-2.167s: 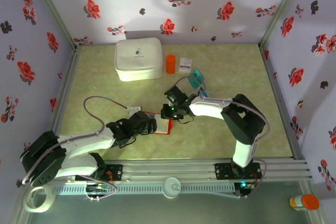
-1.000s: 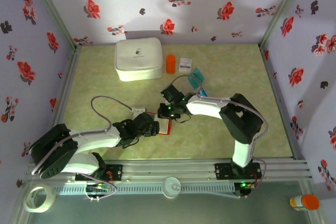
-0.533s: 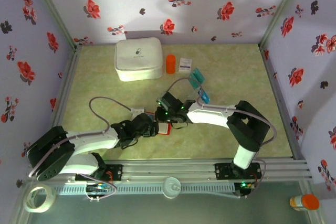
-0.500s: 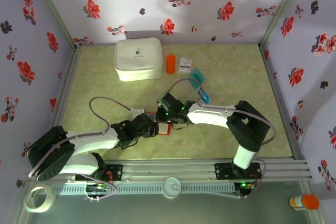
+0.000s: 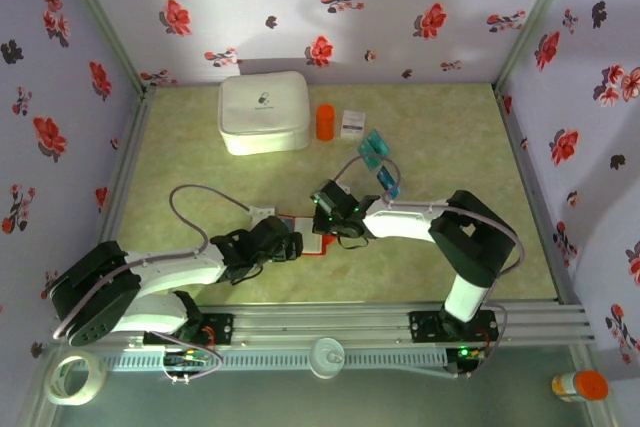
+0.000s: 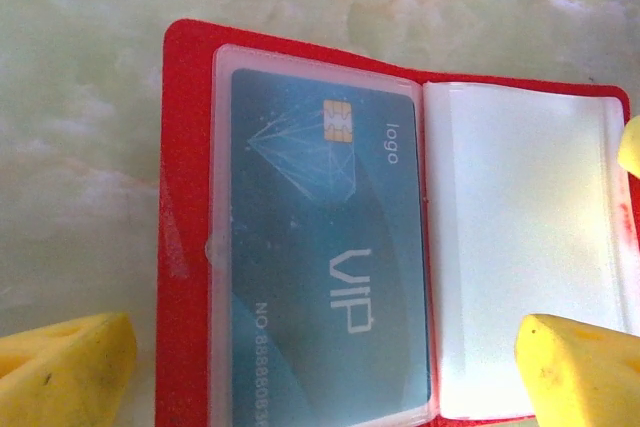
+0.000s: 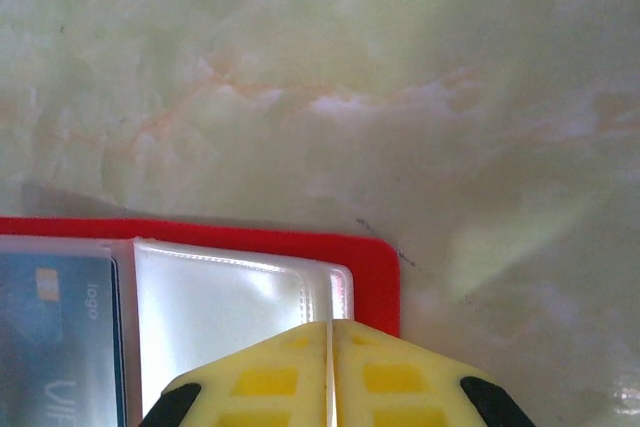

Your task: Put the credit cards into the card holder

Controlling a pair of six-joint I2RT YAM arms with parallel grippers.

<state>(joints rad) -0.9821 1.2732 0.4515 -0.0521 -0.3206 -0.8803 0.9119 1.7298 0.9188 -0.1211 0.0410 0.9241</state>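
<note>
The card holder (image 6: 190, 197) lies open like a book on the table, red with pale clear sleeves. A blue credit card (image 6: 325, 267) marked VIP sits inside its left sleeve; the right sleeve (image 6: 520, 247) holds nothing. My left gripper (image 6: 320, 387) hovers open just above it, one yellow fingertip on each side. My right gripper (image 7: 330, 332) is shut, its tips over the right sleeve's outer corner (image 7: 335, 282), with nothing visible between them. From above, both grippers (image 5: 290, 243) (image 5: 322, 233) meet over the card holder (image 5: 312, 246). A teal card (image 5: 375, 146) and a blue card (image 5: 388, 183) lie farther back.
A large white rounded case (image 5: 263, 112), an orange cylinder (image 5: 324, 121) and a small white printed box (image 5: 351, 122) stand along the back. Flowered walls close in three sides. Bare table spreads right of the card holder (image 7: 480, 127).
My right gripper has closed its jaws and shifted a little to the right over the card holder. The left arm has barely moved.
</note>
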